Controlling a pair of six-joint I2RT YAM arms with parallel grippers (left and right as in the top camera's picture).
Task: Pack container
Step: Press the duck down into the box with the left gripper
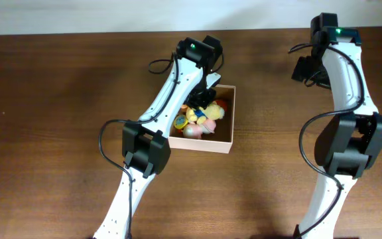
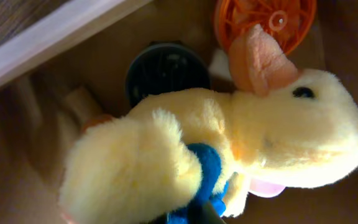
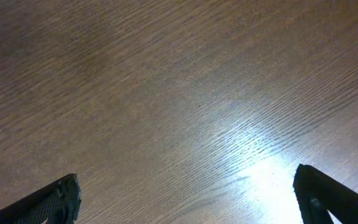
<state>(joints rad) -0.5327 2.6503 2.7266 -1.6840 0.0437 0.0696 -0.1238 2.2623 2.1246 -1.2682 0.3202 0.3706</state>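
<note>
square, shallow, open-topped container (image 1: 204, 143), white-pinkish walls, tan cardboard inside, upright, slightly askew

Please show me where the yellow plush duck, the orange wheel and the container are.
yellow plush duck (image 2: 291, 137): left wrist view, on its cheek.
orange wheel (image 2: 294, 18): left wrist view, on its spoked face.
container (image 1: 204, 144): overhead view, on its near outer wall.

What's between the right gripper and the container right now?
Only bare table shows between the right gripper and the container in the overhead view; the right wrist view shows just wood beneath its open fingers.
</note>
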